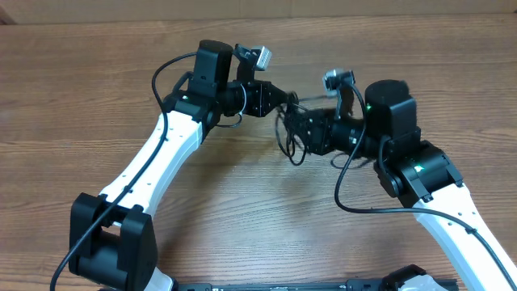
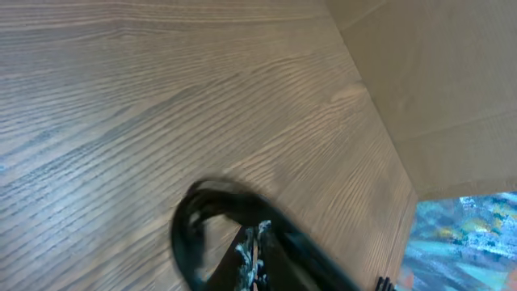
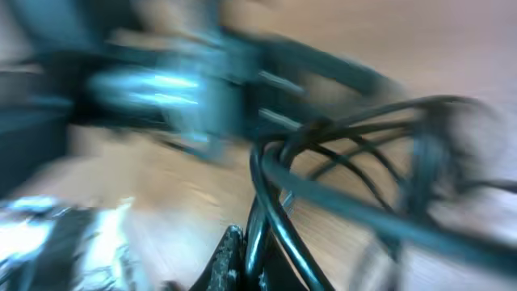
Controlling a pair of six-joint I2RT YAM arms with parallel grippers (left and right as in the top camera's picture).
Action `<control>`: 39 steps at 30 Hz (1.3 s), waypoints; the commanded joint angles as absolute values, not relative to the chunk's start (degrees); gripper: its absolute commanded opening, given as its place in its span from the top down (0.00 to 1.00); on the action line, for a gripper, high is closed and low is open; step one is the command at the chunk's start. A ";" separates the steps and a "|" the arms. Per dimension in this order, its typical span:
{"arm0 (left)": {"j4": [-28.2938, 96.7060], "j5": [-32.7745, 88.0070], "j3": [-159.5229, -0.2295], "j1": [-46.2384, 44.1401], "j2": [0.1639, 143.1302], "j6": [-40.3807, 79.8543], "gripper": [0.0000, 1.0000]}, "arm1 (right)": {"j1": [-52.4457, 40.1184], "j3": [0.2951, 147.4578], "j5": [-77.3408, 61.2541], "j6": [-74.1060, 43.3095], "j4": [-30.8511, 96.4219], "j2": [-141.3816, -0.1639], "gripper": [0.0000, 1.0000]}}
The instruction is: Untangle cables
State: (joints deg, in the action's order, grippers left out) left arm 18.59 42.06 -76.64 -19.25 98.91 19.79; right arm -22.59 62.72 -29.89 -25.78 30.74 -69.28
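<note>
The cables [image 1: 289,136] are thin black wires bunched in loops between my two grippers above the wooden table, with a loop hanging toward the table. My left gripper [image 1: 280,99] reaches in from the left and is shut on a cable loop [image 2: 212,212], which curves out of its fingers [image 2: 257,257] in the left wrist view. My right gripper [image 1: 297,123] reaches in from the right and is shut on several cable strands [image 3: 323,178]. They rise from its fingers [image 3: 250,250] in the blurred right wrist view.
The wooden table [image 1: 97,73] lies under both arms. Thicker black cords [image 1: 166,69] [image 1: 343,182] run along the left arm and right arm. A cardboard wall [image 2: 436,73] stands past the table's far edge in the left wrist view.
</note>
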 commanded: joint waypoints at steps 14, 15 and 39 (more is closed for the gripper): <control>36.34 33.85 -77.25 -18.37 95.35 14.74 0.80 | -22.48 63.81 17.15 -25.91 54.74 -74.46 0.33; 36.99 32.95 -77.25 -19.25 95.35 14.76 0.70 | -22.48 63.81 17.58 -25.91 54.35 -74.43 0.28; 35.44 29.65 -76.88 -34.96 111.85 26.50 0.43 | -6.00 63.83 2.39 -31.00 58.50 -72.86 0.00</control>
